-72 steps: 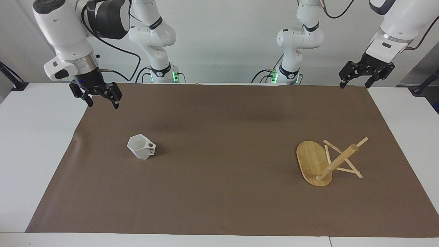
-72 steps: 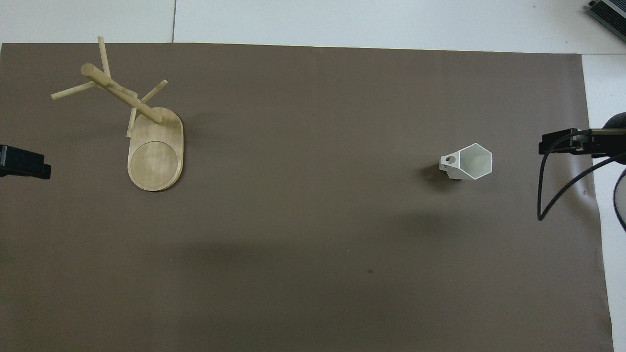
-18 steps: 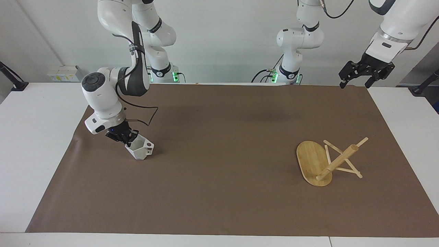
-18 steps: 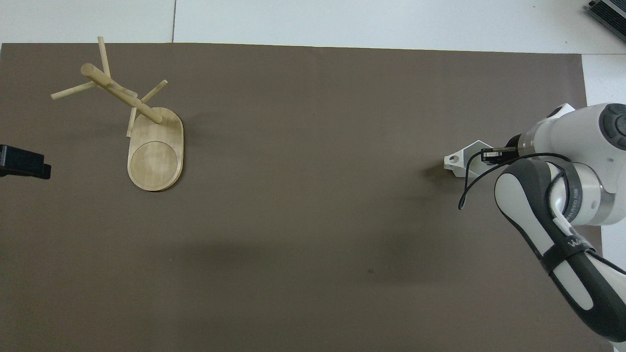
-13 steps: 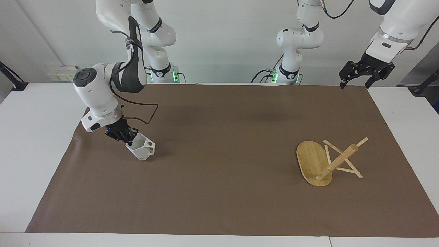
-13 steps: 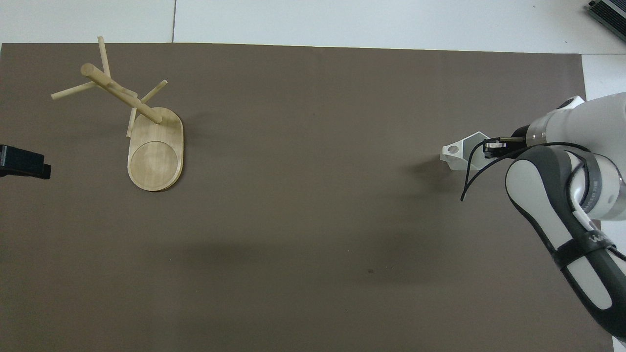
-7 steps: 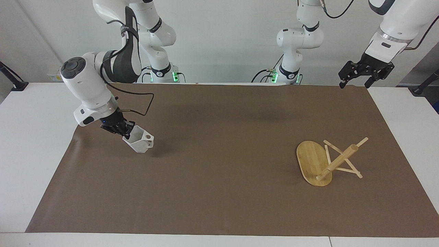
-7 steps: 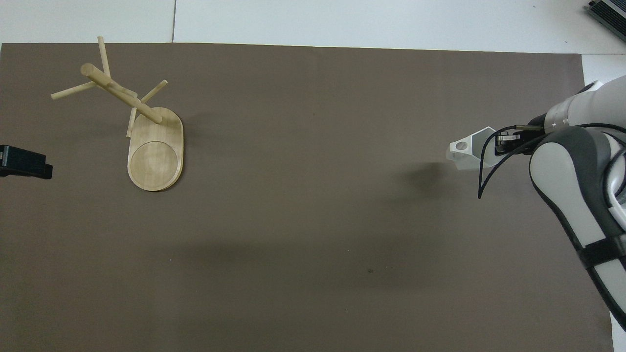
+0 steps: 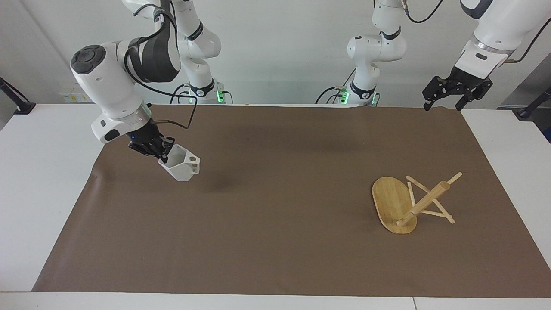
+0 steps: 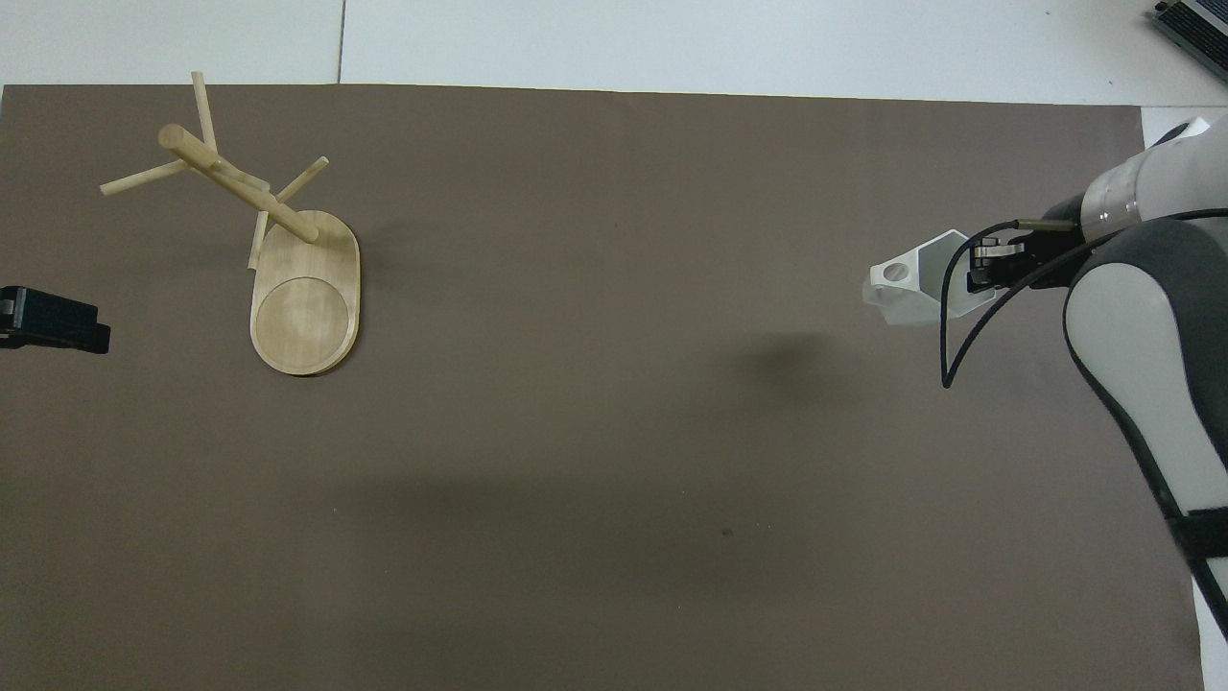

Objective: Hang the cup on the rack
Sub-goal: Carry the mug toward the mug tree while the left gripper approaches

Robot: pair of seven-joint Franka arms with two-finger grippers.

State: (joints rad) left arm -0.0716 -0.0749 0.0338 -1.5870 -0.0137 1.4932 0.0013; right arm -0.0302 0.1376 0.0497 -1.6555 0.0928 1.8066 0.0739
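Note:
The white faceted cup hangs tilted in the air over the brown mat, toward the right arm's end; its shadow lies apart from it on the mat. My right gripper is shut on the cup's rim, on the side away from the handle. In the overhead view the cup juts out from the right gripper. The bamboo rack rests on the mat toward the left arm's end, its post slanting away from its oval base. My left gripper waits open in the air above the mat's corner.
The mat covers most of the white table. The left gripper's tip shows at the overhead view's edge, beside the rack. Both arm bases stand at the robots' edge of the table.
My right gripper came down, shut on the cup's rim and has lifted it off the mat, carrying it a little toward the table's middle. The left arm has barely moved.

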